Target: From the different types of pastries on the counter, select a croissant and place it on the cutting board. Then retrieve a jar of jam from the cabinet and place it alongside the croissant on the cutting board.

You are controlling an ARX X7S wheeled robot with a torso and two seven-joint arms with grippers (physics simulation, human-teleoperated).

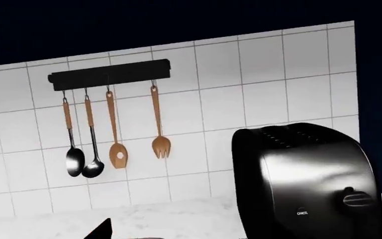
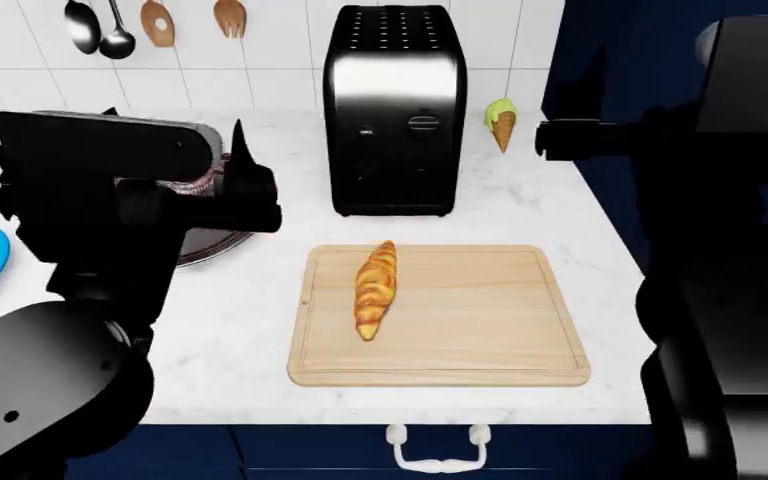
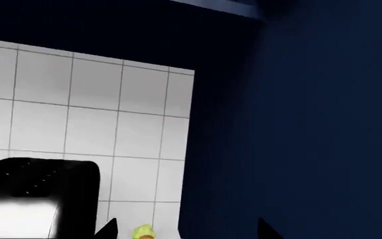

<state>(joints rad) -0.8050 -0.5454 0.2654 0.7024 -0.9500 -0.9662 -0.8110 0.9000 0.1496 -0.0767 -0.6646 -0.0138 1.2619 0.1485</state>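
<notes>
Head view shows our croissant on the cutting board (tool states we cannot tell), and a right arm swinging back low with the jam could knock it.

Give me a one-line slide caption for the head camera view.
Croissant lying on the cutting board in front of a black toaster, both arms raised at the sides, no jam jar in sight.
</notes>
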